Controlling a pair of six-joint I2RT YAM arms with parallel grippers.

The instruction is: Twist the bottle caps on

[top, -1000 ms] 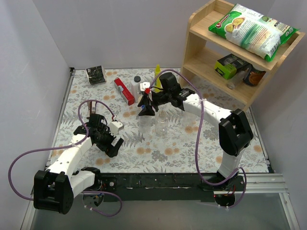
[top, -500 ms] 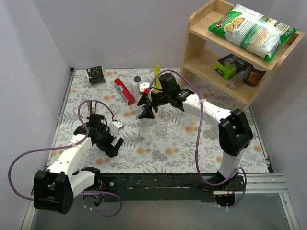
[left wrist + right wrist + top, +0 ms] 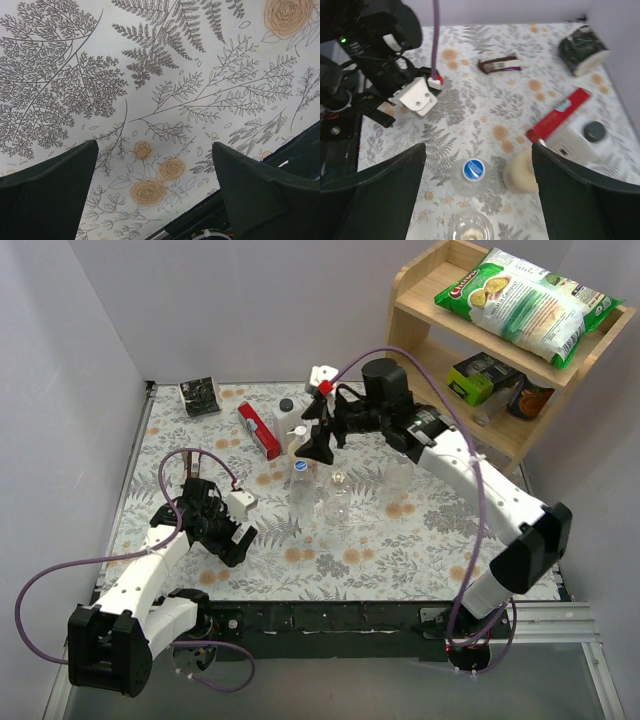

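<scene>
Flowery tablecloth (image 3: 400, 540) covers the whole work area, with plain grey walls behind it. Starting on the left: the left gripper (image 3: 236, 543) sits low over the cloth with its fingers spread wide. Its own camera shows nothing between them, just fern and rose print, so it's open and empty.

Moving to the middle, one clear bottle (image 3: 300, 485) stands upright with a blue cap (image 3: 299, 466) sitting on its neck. It's right underneath the right gripper (image 3: 312, 447), which hangs above it with the fingers apart and not touching it. From the right wrist camera the cap shows plainly in the gap between the two fingers. A second clear bottle (image 3: 338, 505) stands just beside the first, on the gripper's wrist side, with its mouth uncapped. There's something pale at its mouth, can't tell what.

A beige bottle (image 3: 520, 172) is nearly touching the capped one, toward the gripper's right finger. Further out past that finger lie a red box (image 3: 560, 112) and a white bottle with a black lid (image 3: 585, 135).

Far right is a wooden shelf (image 3: 430, 370) with a green snack bag (image 3: 525, 300) on top.
</scene>
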